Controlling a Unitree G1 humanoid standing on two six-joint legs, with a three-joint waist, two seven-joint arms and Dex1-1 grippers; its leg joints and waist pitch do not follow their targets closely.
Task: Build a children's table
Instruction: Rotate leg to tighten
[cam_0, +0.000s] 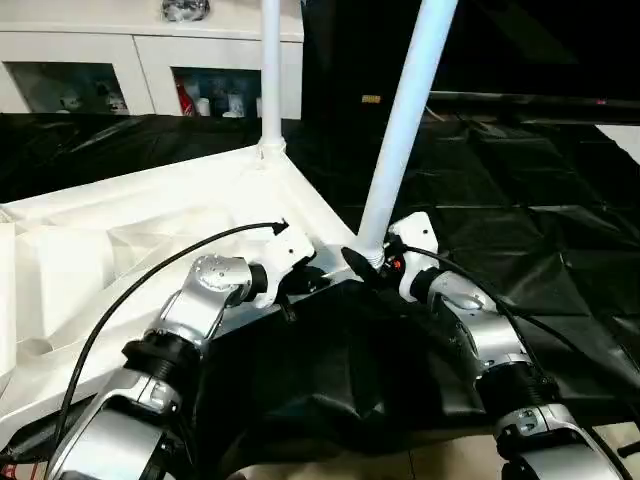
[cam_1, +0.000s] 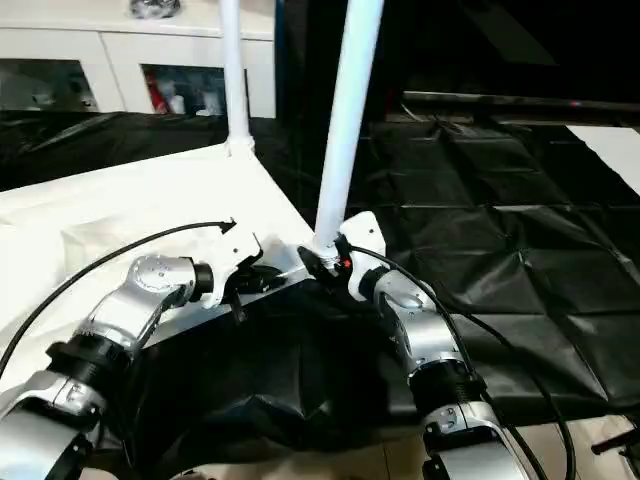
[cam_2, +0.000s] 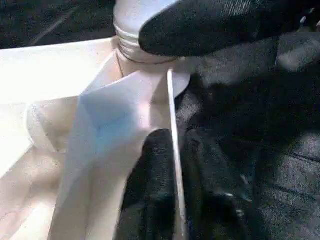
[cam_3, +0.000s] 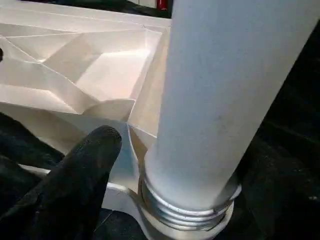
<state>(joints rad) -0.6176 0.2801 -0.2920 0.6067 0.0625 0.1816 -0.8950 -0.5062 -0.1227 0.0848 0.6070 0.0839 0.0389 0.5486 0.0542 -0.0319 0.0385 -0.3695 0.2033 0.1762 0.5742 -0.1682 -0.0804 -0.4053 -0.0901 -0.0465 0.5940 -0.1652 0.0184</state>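
Two white tube legs (cam_0: 405, 125) (cam_0: 270, 70) stand up from corner sockets of the upside-down table top (cam_0: 120, 230) — ribs up, on black sheeting (cam_0: 520, 210). Near leg leans right. Left claw (cam_2: 175, 165) pinches the top's edge wall; right claw (cam_1: 325, 258) is spread around the near leg's base.

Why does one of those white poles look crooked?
The near leg leans away from the table top, while the far leg stands upright. Thread rings still show at the near leg's base, so it seems not fully seated.
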